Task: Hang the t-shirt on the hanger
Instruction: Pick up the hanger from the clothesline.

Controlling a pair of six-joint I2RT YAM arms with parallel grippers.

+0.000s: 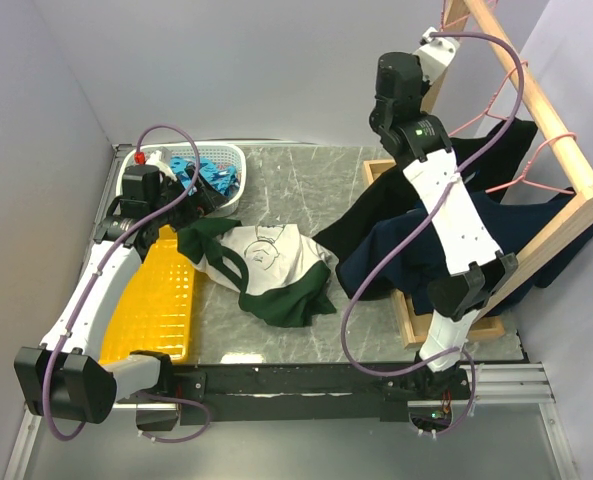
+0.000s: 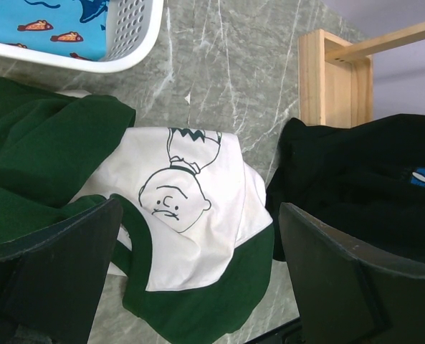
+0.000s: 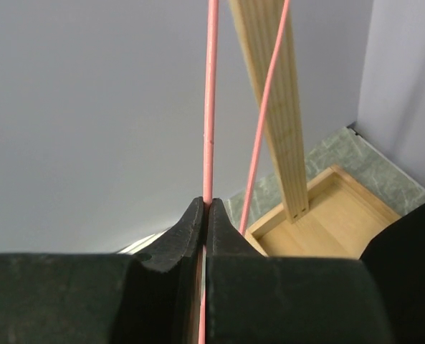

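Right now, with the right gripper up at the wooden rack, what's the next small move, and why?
Probably raise the right gripper slightly to unhook the thin pink wire hanger from the wooden rail. Its jaws are shut on the wire, and the off-white, dark-green t-shirt lies crumpled on the table by the open left gripper.
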